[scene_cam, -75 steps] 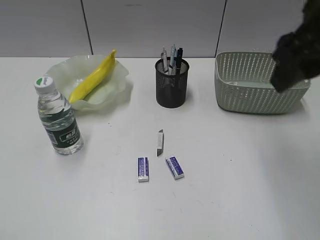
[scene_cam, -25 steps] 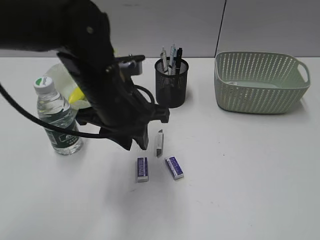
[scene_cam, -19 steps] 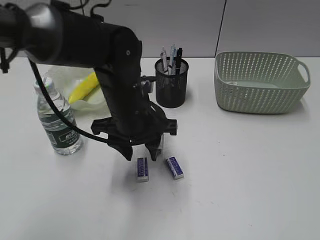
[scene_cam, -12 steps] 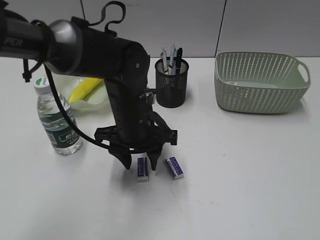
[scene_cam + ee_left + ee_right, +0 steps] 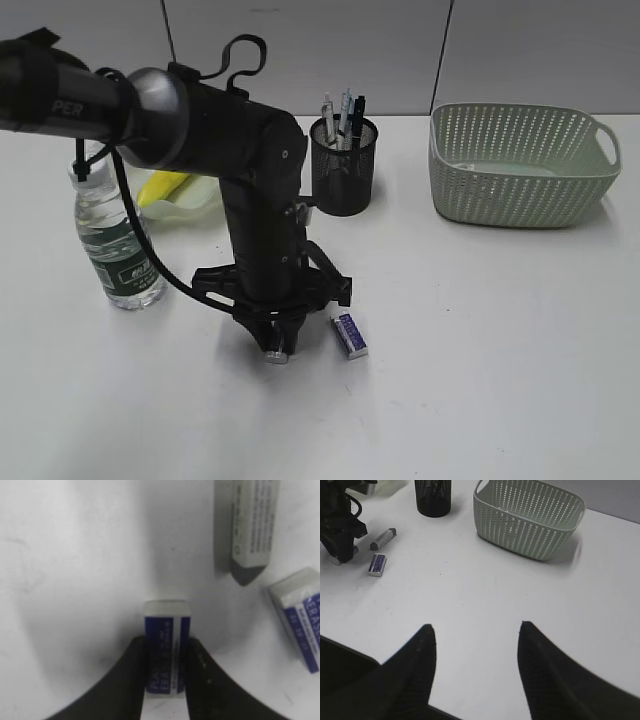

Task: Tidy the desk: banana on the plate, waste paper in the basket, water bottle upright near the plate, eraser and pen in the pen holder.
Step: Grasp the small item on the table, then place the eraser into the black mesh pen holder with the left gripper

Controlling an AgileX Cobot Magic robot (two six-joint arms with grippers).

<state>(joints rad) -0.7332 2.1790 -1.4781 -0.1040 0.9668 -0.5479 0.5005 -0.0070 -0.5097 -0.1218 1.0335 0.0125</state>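
Down near the middle of the desk, the black left gripper (image 5: 165, 670) pinches a small white rectangular eraser (image 5: 167, 647) in a blue printed sleeve, while the right gripper (image 5: 475, 630) hangs open, empty.

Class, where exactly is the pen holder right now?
In the exterior view the pen holder stands upright at the back centre of the desk, left of the basket and right of the plate.

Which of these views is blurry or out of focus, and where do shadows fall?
Left wrist view: soft focus; the blue-and-white rectangular eraser between the black left end effector fingers has smeared print. Exterior view: sharp, with a faint shadow under the arm. Right wrist view: the sage-green perforated basket is crisp, the right end effector a dark silhouette.
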